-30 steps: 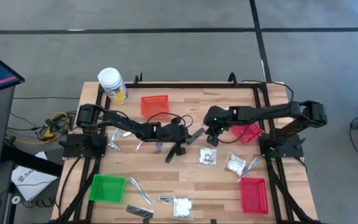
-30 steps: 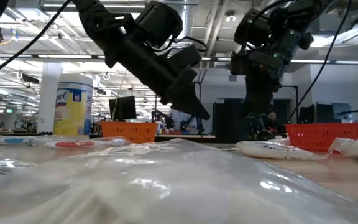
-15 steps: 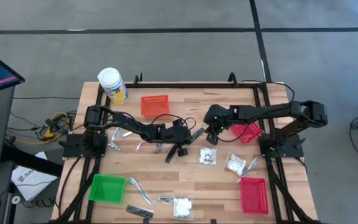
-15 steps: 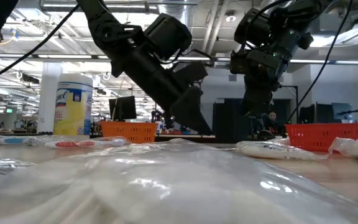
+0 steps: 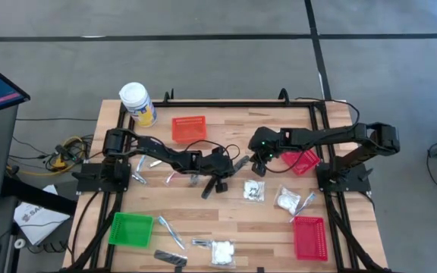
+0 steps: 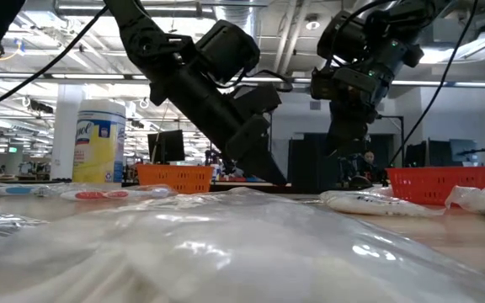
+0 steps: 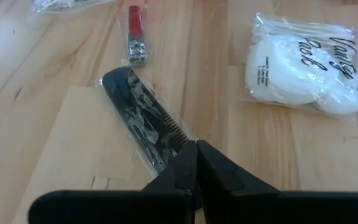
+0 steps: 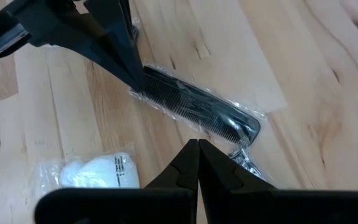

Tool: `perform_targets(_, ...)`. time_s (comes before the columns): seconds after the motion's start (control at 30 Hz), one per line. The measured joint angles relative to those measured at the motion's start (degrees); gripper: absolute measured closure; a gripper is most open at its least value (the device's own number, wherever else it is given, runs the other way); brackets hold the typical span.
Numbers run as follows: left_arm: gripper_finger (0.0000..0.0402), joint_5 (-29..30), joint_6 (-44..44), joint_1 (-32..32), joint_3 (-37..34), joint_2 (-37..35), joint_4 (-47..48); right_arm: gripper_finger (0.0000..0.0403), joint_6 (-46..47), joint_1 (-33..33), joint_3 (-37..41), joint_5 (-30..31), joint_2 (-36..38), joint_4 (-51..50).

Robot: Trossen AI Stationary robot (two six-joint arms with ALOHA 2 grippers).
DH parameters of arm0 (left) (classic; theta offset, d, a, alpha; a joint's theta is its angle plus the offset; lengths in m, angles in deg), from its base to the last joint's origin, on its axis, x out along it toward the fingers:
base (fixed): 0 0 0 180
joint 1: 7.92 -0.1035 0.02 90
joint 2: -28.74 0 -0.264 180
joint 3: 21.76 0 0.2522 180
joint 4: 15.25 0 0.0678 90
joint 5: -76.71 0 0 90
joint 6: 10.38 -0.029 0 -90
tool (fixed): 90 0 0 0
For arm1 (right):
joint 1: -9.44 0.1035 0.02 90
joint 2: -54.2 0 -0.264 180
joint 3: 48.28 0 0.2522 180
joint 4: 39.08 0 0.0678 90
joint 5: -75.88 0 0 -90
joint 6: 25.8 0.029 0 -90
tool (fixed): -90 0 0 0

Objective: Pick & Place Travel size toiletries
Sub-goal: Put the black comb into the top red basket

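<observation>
Black wrapped comb | touching left claw tips | claw closed

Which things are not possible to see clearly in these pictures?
- Comb: left wrist view, near end hidden behind the shut left gripper.
- Low view: blurred clear packet fills the foreground, hiding the table.
- Nail clipper: right wrist view, partly behind the shut right gripper.

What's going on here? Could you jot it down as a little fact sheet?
left claw: shut, tips on the wrapped comb
right claw: shut, holding nothing, above the comb's other end
beside the comb: cotton packet, nail clipper
baskets: orange, green, two red
table corner: jar
</observation>
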Motion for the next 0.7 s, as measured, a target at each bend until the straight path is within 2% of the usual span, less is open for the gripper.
perform_targets(0.7,0.0399,-1.99,-1.33,0.0,-0.02,0.12,1.25,0.0403,-0.61,0.0,-0.02,0.0,0.0,1.62)
